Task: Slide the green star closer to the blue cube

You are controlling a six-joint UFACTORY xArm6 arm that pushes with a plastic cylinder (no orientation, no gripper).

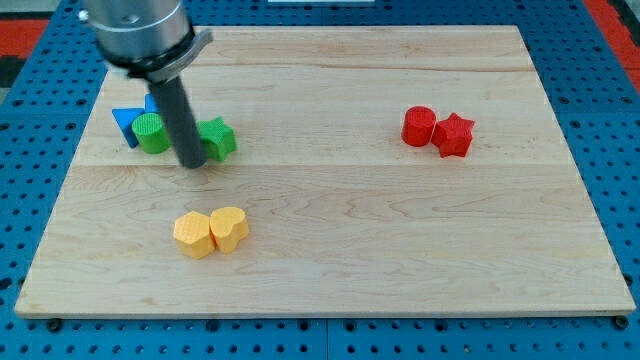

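Observation:
The green star (218,139) lies on the wooden board (330,230) at the view's left. My tip (192,165) rests on the board just left of the star, touching or nearly touching it, between the star and a green cylinder (151,132). The blue cube (153,104) is mostly hidden behind the rod, above the green cylinder. A blue triangle block (125,122) sits against the cylinder's left side.
A yellow hexagon block (193,234) and a yellow heart block (230,228) sit together at the lower left. A red cylinder (418,126) and a red star (453,134) sit together at the right.

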